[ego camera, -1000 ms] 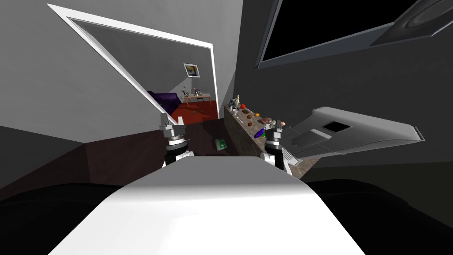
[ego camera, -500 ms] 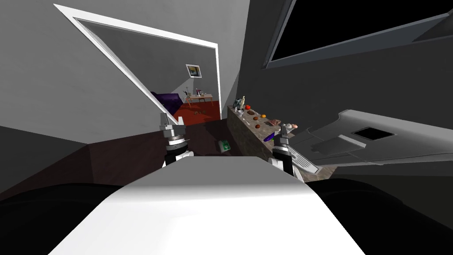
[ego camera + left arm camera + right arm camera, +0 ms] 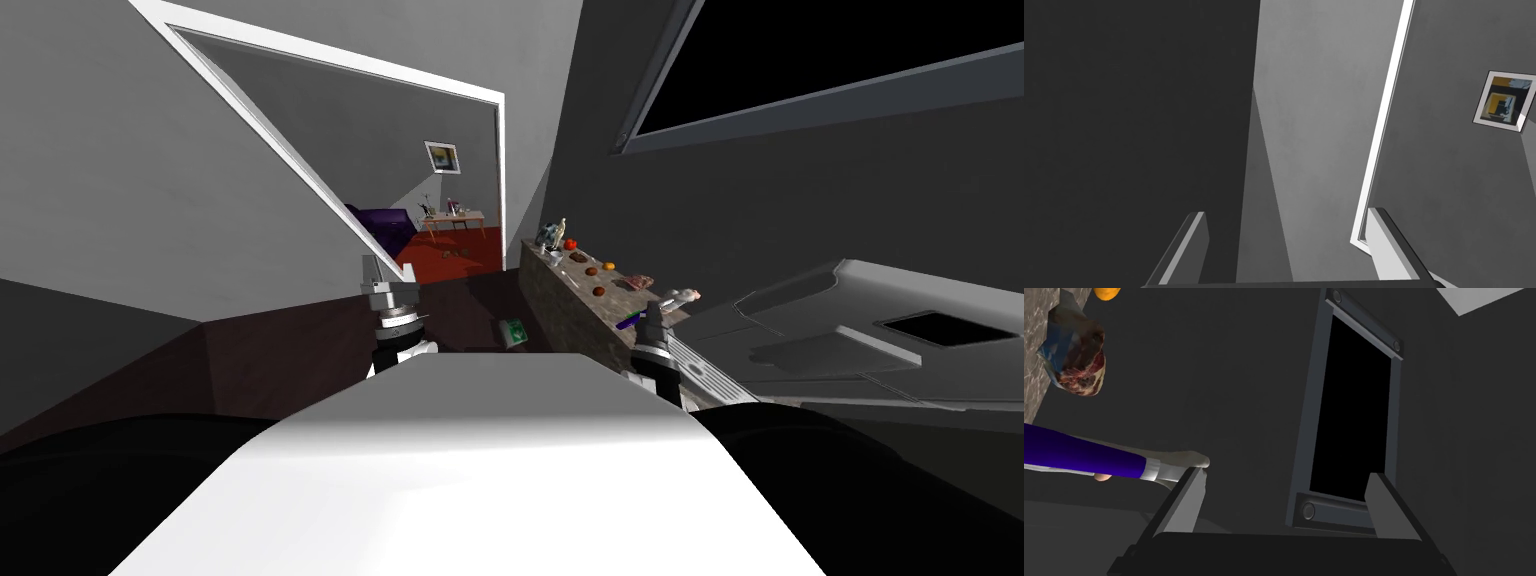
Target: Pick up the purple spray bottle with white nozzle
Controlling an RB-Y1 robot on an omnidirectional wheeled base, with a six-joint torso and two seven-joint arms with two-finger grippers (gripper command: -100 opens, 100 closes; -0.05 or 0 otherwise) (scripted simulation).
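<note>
The purple spray bottle (image 3: 629,321) stands upright on the stone counter (image 3: 570,290), just left of my right gripper (image 3: 655,312). In the right wrist view the purple body (image 3: 1079,455) and white nozzle (image 3: 1174,464) reach up to one finger (image 3: 1191,490) from outside. The right gripper (image 3: 1286,488) is open and nothing lies between its fingers. My left gripper (image 3: 383,272) is raised in front of my chest on the left. It (image 3: 1289,227) is open and holds nothing.
A wrapped pack of meat (image 3: 1076,363) and an orange fruit (image 3: 1109,292) lie past the bottle, with more food (image 3: 590,270) along the counter. A grey ridged drainboard (image 3: 700,372) lies by my right hand. A green box (image 3: 514,332) is on the floor.
My head view has swung, so the counter and bottle slid right and down in the picture. My right hand went with them and stays beside the bottle. The left arm is unchanged.
</note>
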